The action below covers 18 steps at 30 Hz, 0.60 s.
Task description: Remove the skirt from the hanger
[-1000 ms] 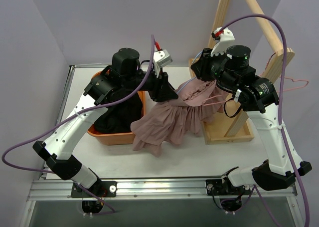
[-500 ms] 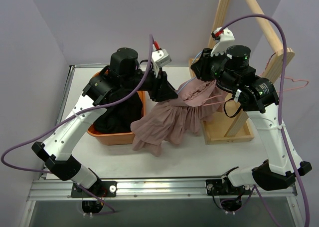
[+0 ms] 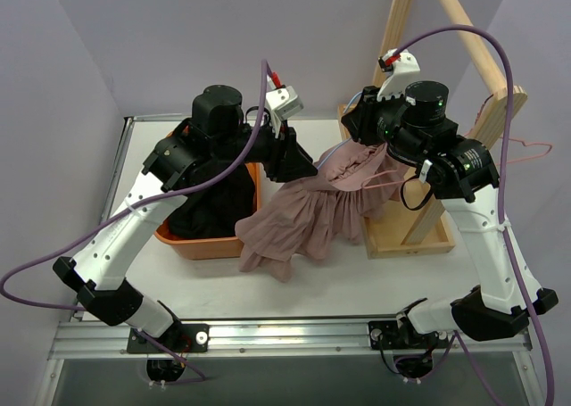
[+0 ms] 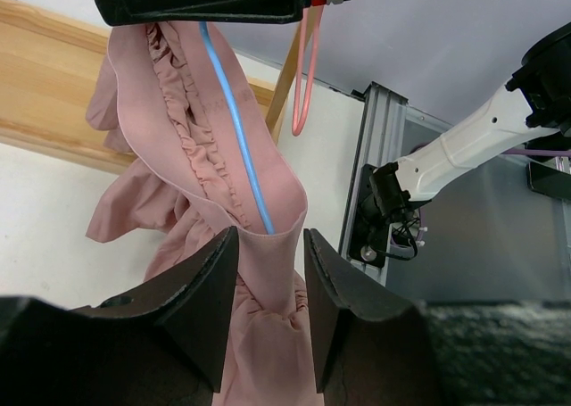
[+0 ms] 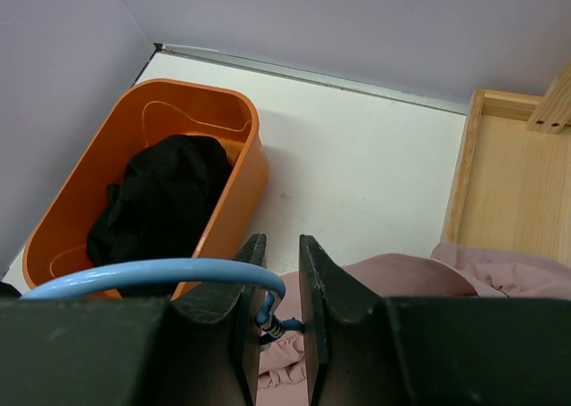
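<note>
Step in hand: working the waistband off the hanger, pull not yet begun.

- Right gripper: jaws nearly together, pinched on the wire of the blue hanger near its hook. It holds the hanger up over the table, beside the wooden rack.
- Left gripper: the 2 fingers are partly apart with a fold of the ruffled waistband in the gap. Not yet closed on the cloth, at the hanger's far end from the right claw.
- Skirt: dusty pink. Its waistband is threaded along the blue wire between the 2 grippers, and the hem hangs free above the table between the orange bin and the rack base.
- The bin holds a black garment. A pink hanger hangs on the rack behind, not involved.

Judgement: skirt not yet free; the wire runs inside the waistband over most of its visible length.

Next move calls for: right claw keeping the hanger fixed while the left closes on the waistband and draws it off the hanger's end, away from the right. Risk: the gathered elastic snagging on the wire end, or the fold slipping from a loose grip.
</note>
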{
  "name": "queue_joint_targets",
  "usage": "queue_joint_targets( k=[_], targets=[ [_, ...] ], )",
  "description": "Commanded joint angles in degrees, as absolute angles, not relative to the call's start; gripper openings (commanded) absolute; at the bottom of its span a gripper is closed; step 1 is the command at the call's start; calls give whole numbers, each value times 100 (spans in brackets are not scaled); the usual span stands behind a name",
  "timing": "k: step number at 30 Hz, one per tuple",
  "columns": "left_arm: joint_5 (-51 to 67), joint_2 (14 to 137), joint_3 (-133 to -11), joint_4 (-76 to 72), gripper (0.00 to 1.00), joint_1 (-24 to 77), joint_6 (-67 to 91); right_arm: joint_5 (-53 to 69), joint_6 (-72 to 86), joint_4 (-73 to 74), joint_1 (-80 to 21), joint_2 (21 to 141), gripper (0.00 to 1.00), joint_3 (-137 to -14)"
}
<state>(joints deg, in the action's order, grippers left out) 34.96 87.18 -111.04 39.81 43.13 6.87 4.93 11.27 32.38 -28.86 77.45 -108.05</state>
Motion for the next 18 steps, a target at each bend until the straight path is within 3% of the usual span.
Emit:
queue_joint_targets(
  k=[1, 18],
  targets=[
    [3621, 8640, -11110, 3779, 44, 4315, 729, 466, 1107, 2883, -2883, 7523, 0, -10916],
    [3516, 8763, -11241, 3964, 38, 4315, 677, 510, 1134, 2839, -2883, 7523, 0, -10916]
  ],
)
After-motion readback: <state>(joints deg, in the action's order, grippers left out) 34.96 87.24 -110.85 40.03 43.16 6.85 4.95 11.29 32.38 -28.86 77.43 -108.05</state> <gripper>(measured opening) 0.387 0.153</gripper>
